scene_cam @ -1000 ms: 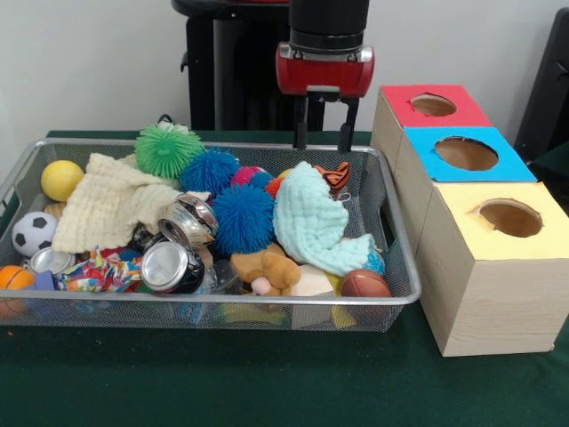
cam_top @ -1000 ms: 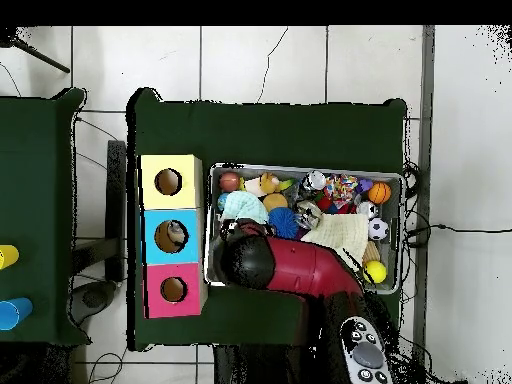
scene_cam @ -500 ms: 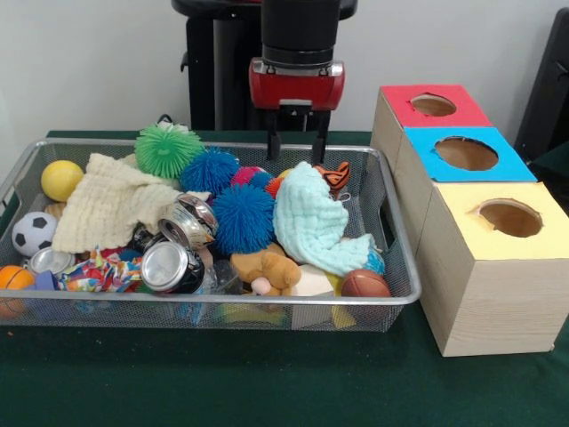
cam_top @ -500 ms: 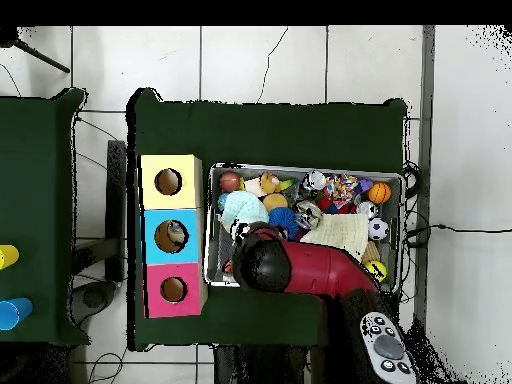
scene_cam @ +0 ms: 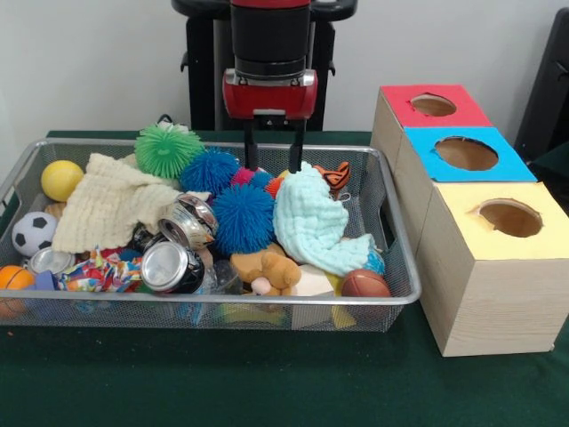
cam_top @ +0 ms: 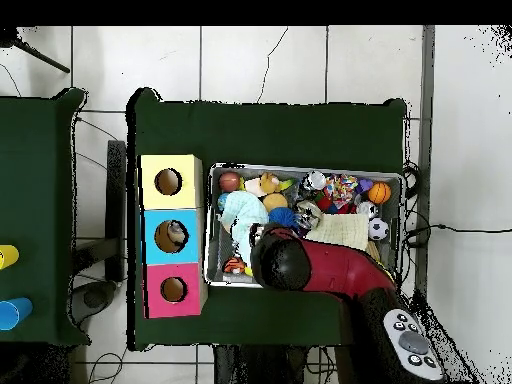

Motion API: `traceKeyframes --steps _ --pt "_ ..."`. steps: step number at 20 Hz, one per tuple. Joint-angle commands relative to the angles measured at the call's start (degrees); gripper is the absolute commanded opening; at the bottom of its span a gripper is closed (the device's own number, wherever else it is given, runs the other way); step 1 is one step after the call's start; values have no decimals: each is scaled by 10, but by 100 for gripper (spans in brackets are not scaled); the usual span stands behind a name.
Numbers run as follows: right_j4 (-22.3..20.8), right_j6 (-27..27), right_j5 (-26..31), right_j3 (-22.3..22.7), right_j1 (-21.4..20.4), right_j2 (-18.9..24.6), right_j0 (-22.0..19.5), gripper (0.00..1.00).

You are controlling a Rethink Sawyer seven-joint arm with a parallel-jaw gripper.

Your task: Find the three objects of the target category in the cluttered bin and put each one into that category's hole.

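1. The wire bin [scene_cam: 391,298] sat on the green table [scene_cam: 267,382], packed nearly rim to rim; bare mesh showed along its right and rear walls, beside the light blue cloth [scene_cam: 311,222].
2. Three boxes stood just beside the bin's right side: the red box [scene_cam: 431,105] farthest back, the blue box [scene_cam: 467,153] in the middle, the yellow box [scene_cam: 507,218] nearest, each with a round hole on top.
3. The gripper [scene_cam: 275,165] hung over the bin's rear middle, fingers apart and holding nothing, tips just above the pile.
4. Directly below and around it lay spiky balls: a large blue spiky ball [scene_cam: 242,218], a smaller blue spiky ball [scene_cam: 208,171], and a green spiky ball [scene_cam: 169,149] to the left at the rear.
5. These balls were round, with no long axis to tell.
6. In the overhead view the arm [cam_top: 320,265] covered the bin's middle.
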Motion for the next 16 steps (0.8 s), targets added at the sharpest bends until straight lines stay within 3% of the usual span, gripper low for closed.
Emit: traceKeyframes --steps 1,12,16 --pt "-43 -56 59 -35 24 62 -35 100" --pt "-71 -68 72 -72 8 87 -83 100" --pt "-69 -82 112 -99 16 98 -91 100"
